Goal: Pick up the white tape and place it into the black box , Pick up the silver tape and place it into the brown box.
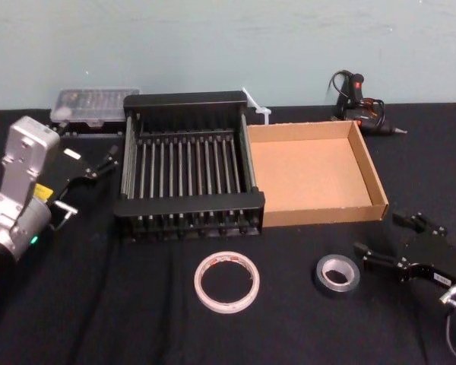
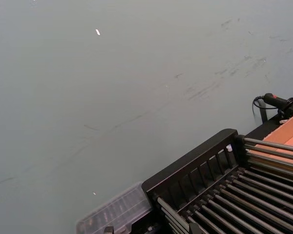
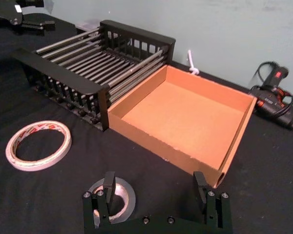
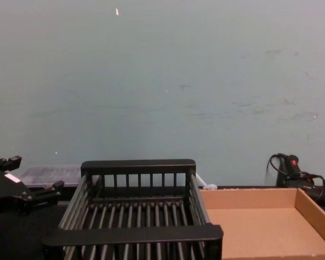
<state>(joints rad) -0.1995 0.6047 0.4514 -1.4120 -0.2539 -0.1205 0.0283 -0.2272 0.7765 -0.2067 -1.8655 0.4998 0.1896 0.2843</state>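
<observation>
Silver tape (image 1: 337,274) flat on desk, before brown box (image 1: 374,181) — right pincer (image 1: 374,257) apart beside it; risk: fingers nudge roll away, miss grip.

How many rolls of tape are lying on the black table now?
2. The white tape lies in front of the black box; the silver tape lies to its right, in front of the brown box, near the open right gripper.
</observation>
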